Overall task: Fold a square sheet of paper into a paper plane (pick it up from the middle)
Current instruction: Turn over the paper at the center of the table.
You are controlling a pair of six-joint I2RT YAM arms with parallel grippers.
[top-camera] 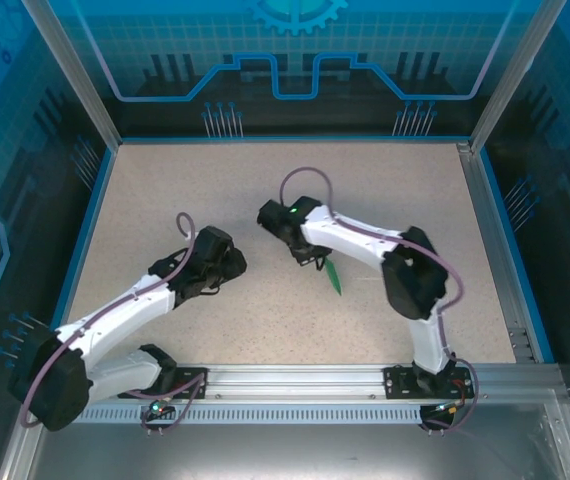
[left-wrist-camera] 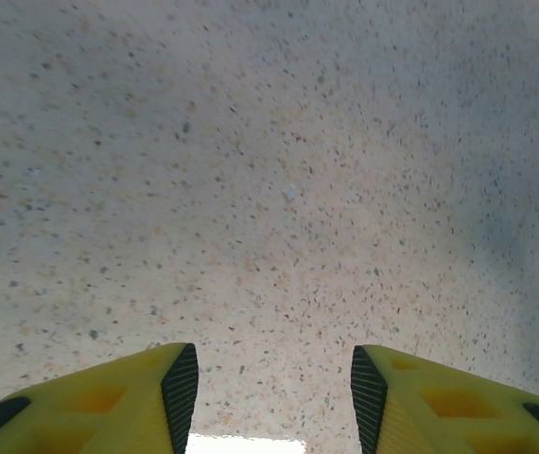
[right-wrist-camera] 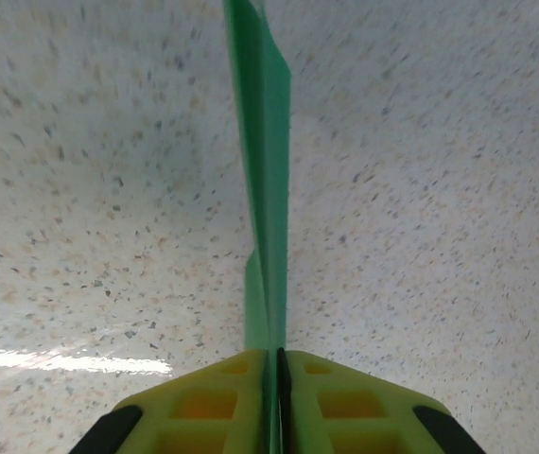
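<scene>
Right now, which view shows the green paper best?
Right wrist: the folded green paper runs up the frame edge-on, pinched in the shut right hand. Top external shows it as a small green sliver beside that hand.

Both arms reach forward with elbows bent, wrists angled toward each other, the left gripper [left-wrist-camera: 274, 383] pointing down with jaws standing apart, the right gripper [right-wrist-camera: 276, 364] with jaws pinched on the paper plane [right-wrist-camera: 268, 142].

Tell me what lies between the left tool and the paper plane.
Bare speckled tabletop separates the left tool from the paper plane pinched in the right tool, seen from the top view.
</scene>
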